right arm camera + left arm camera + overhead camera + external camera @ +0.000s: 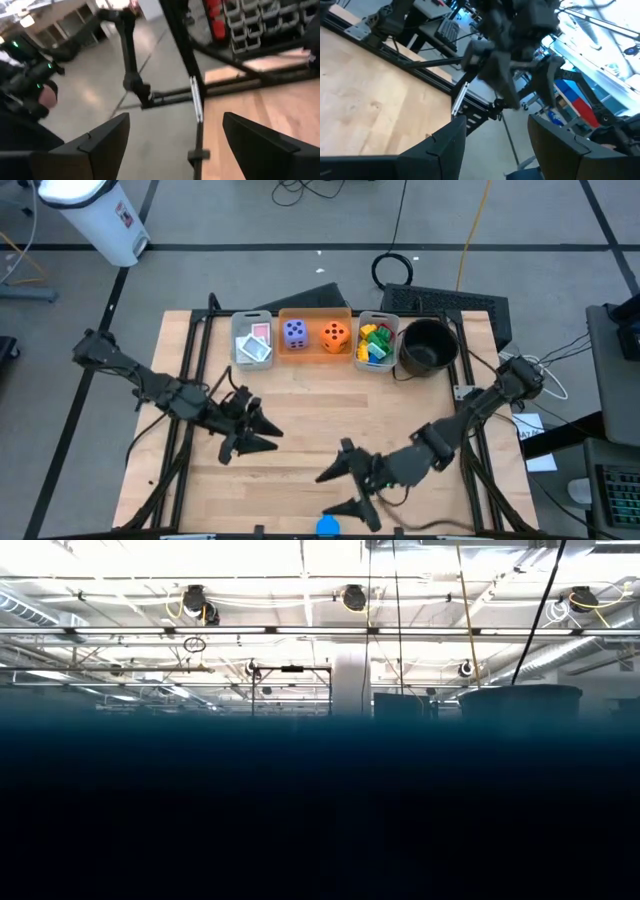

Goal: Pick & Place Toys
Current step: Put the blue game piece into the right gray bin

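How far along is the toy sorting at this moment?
Largely done by the look of it: picture cards sit in the grey bin, both dice in the orange bin, bricks in the next bin. Nothing is in hand: left gripper and right gripper are open and empty. One small blue object remains at the near table edge.

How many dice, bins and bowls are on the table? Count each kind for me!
Dice: 2, the purple die and the orange die
Bins: 3, the left grey bin, the orange bin, the right grey bin
Bowls: 1, the black bowl
Total: 6
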